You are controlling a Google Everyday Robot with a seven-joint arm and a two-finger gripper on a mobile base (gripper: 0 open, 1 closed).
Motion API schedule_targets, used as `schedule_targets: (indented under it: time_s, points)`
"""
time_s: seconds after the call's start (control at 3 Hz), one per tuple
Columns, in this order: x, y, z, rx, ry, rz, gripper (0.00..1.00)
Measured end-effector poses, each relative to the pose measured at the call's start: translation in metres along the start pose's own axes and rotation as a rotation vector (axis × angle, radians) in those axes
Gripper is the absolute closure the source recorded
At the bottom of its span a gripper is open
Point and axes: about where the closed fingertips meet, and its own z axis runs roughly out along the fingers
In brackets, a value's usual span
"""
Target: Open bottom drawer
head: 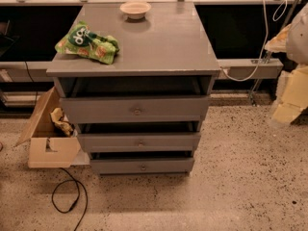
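at cabinet base, bottom drawer with centred knob; gripper at right edge.

The floor in front of the cabinet is bare, so there is wide room to reach the bottom drawer from the near side and from the right. Its small knob sits in the middle of the front with nothing before it. A thin dark gap shows between this drawer and the middle drawer just above. On the left a cardboard box stands just beside the cabinet and blocks that side. A black cable loops on the floor at the near left. My right arm is at the right, well apart. The gripper is in the picture.
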Motion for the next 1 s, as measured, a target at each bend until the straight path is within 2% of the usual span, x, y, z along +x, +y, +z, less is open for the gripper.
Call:
schedule_targets:
  time_s: [0.33,0.67,1.0]
  points:
    - [0.000,0.000,0.000,0.000,0.000,0.000,0.00]
    - [-0.009,0.009,0.032,-0.025,-0.069,-0.006,0.00]
    - [-0.070,0.066,0.127,-0.160,-0.292,-0.062,0.00]
